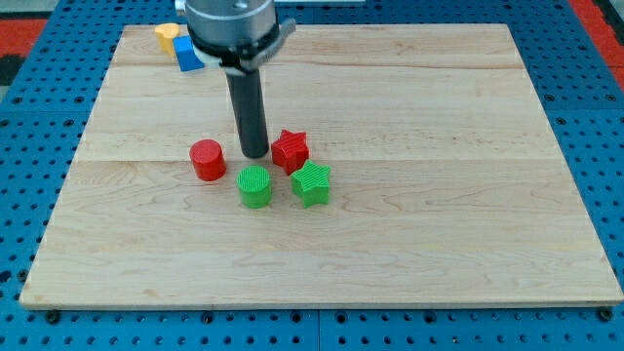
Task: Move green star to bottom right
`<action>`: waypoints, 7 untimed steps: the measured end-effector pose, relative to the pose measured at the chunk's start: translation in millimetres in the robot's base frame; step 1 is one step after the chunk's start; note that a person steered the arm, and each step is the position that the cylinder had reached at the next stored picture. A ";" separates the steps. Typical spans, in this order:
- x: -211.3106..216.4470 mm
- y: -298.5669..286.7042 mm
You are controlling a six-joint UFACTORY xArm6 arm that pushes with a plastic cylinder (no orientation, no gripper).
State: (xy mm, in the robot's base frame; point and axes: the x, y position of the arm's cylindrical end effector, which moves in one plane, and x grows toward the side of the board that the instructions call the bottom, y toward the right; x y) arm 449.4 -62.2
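The green star (312,184) lies near the middle of the wooden board (439,224), just below and to the right of a red star (290,149) that it almost touches. A green cylinder (254,186) stands to its left. A red cylinder (207,159) stands further left. My tip (255,154) rests on the board between the red cylinder and the red star, just above the green cylinder and up-left of the green star, apart from it.
A yellow block (167,37) and a blue block (187,56) sit at the board's top left corner, partly hidden behind the arm's head (232,27). Blue pegboard (604,146) surrounds the board.
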 end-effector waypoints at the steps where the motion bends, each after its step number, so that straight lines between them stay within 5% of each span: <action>1: 28.6 88.1; 3: 67.2 83.2; 5: 109.3 239.1; 6: 110.6 138.3; 7: 167.5 139.6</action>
State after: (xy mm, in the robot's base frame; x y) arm 616.9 77.4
